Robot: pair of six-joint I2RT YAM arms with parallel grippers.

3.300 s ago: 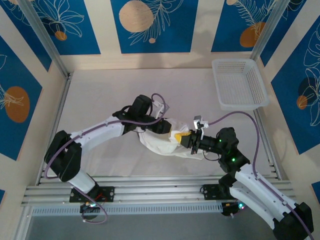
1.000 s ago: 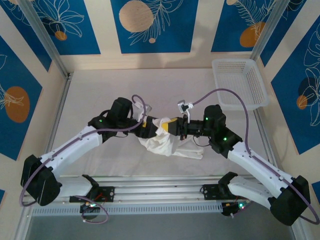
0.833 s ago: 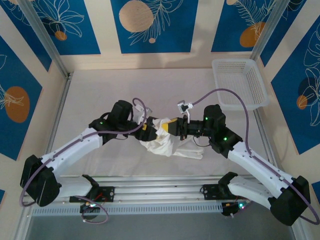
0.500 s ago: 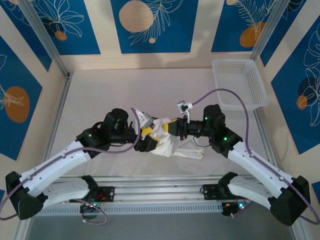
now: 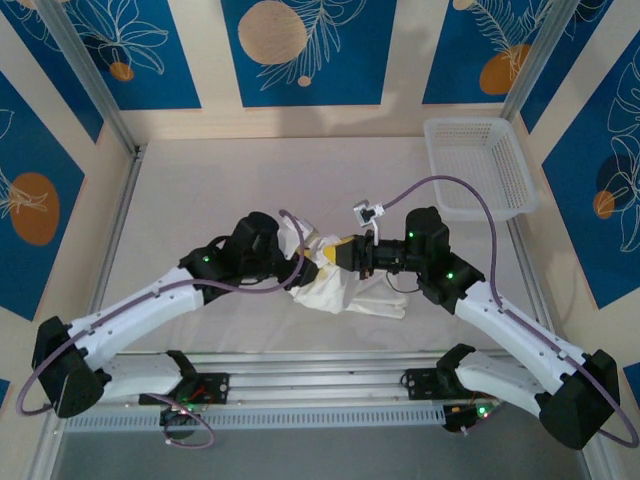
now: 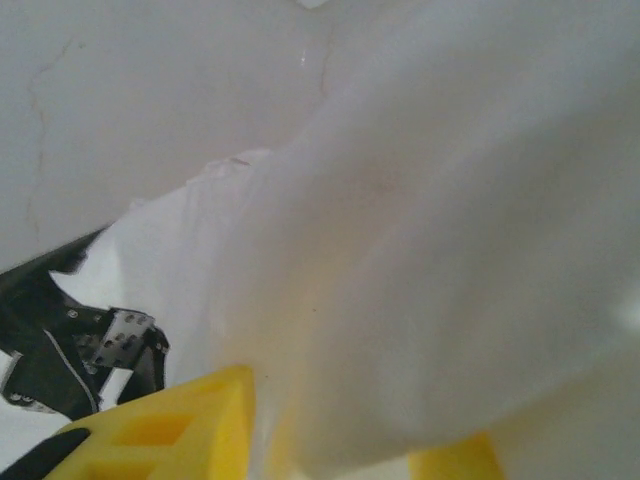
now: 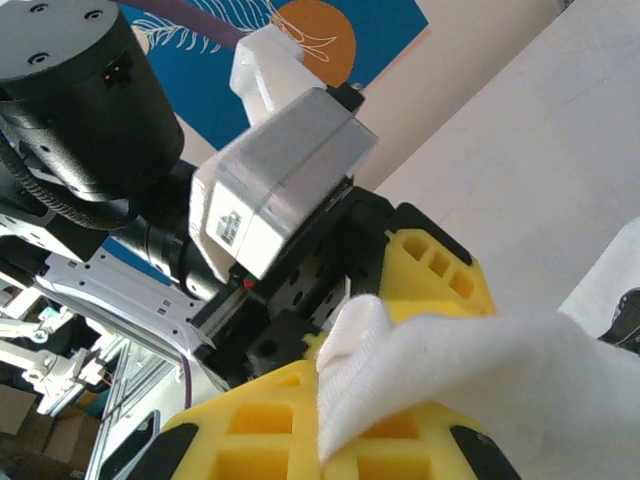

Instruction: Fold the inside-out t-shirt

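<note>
My right gripper [image 5: 345,256] was clamped on the t-shirt [image 5: 338,291] mid-frame. Loose cloth lay around my left gripper [image 5: 297,262], but its jaws were still partly open.

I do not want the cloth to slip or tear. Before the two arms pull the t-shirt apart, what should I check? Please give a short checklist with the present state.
1. Right pincer shut on the t-shirt: ok, white cloth is pinched between its yellow fingers.
2. Left pincer clamped on the cloth: not yet; cloth lies between its fingers, but they are still partly open.
3. The two pincers hold separate spots: not yet, the left one is not clamped; they are very close together.
4. T-shirt lying flat on the table: not ok, it is bunched in a wrinkled heap.
5. Basket apart from the t-shirt: ok, it stands at the far right corner.
</note>
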